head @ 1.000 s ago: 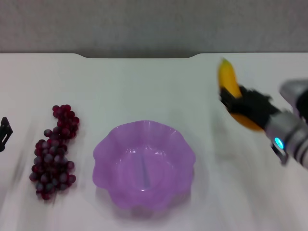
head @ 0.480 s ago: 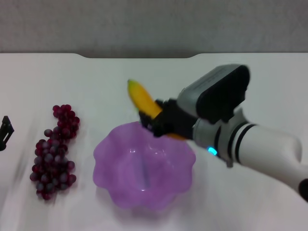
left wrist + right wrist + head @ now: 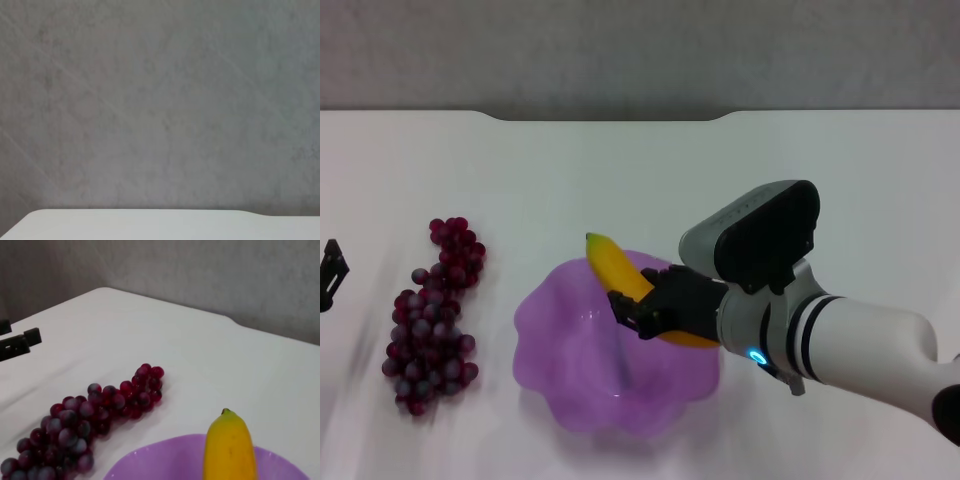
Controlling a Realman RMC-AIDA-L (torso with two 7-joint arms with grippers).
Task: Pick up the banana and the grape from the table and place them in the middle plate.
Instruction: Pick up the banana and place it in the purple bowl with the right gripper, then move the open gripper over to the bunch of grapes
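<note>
Gripping the banana (image 3: 620, 280) near its middle, the right gripper (image 3: 638, 312) hangs over the middle plate (image 3: 550, 340) just right of centre frame in the head view, its dark fingers clenched on the fruit. The banana slants from the gripper up toward the plate's far rim, its tip poking past the scalloped edge, which suggests the arm is carrying it low across the bowl so it can be let go inside rather than dropped from height. In the right wrist view the banana's tip (image 3: 229, 450) rises from the lower edge of the frame above the purple rim (image 3: 160, 460).

At the left of the head view the grape (image 3: 432, 315) lies on the table (image 3: 620, 170), beside the plate but apart from it, not yet picked up. At the far left edge the left gripper (image 3: 330, 275) waits near the bunch, its fingers parted wide. Only wall and a strip of tabletop (image 3: 150, 225) fill the left wrist view.
</note>
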